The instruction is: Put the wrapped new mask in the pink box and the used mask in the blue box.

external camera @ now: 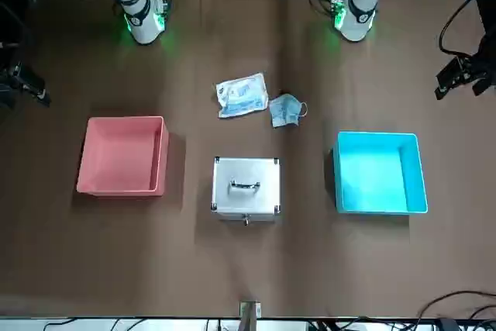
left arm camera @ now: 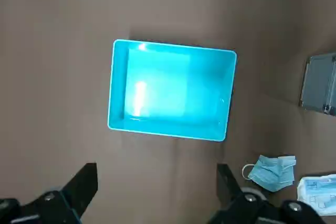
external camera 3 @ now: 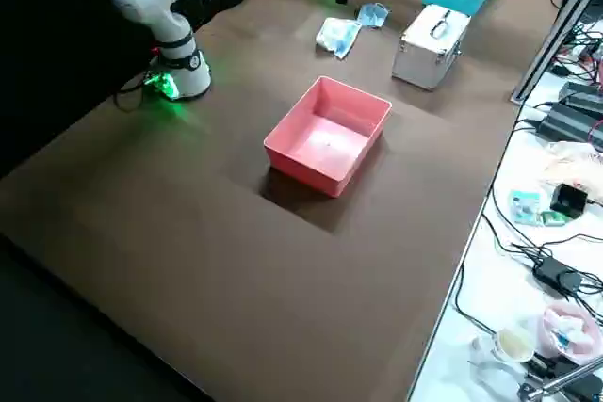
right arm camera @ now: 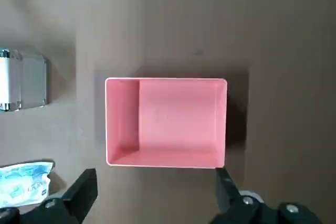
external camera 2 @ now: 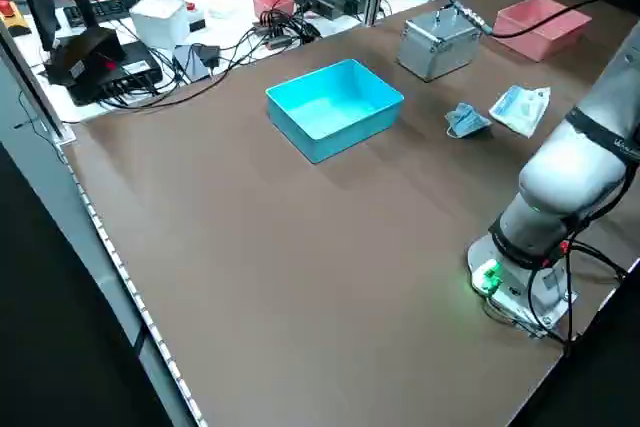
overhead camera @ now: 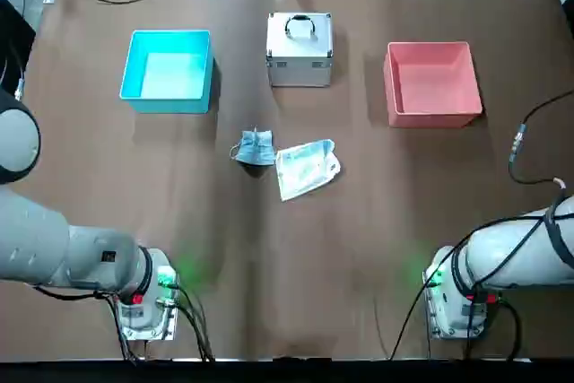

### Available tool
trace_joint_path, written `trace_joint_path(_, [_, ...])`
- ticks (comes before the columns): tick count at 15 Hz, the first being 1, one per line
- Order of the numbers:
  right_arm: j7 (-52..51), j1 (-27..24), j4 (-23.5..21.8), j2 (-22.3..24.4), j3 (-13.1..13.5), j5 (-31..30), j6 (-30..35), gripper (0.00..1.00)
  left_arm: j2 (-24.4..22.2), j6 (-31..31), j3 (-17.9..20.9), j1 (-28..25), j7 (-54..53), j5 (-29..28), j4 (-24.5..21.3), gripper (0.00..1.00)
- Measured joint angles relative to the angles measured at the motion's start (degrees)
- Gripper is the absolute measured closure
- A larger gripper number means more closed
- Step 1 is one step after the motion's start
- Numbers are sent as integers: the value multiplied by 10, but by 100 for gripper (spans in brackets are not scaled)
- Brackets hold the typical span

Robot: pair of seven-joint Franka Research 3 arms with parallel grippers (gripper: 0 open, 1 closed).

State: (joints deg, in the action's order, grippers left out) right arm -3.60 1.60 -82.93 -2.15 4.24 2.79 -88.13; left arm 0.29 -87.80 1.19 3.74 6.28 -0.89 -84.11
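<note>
So I've got my left gripper (left arm camera: 157, 187) hanging above the table on the blue box's side, fingers spread with nothing between them. The used mask (left arm camera: 273, 173) lies on the table, off beside them. My right gripper (right arm camera: 157, 187) is wide too, near the pink box (right arm camera: 166, 124).
</note>
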Motion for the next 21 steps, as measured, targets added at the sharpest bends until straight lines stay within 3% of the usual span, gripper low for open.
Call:
trace_joint_path(12, [0, 0, -1, -1, 0, 0, 0, 1, 19, 10, -8, 12, -6, 3, -10, 0])
trace_joint_path(17, [2, 12, -2, -10, -1, 3, -1, 1, 84, 9, -78, 25, -6, 4, -34, 0])
trace_joint_path(21, [8, 58, -7, -29, -4, 9, -6, 1, 92, -61, -122, 24, -2, 22, -120, 0])
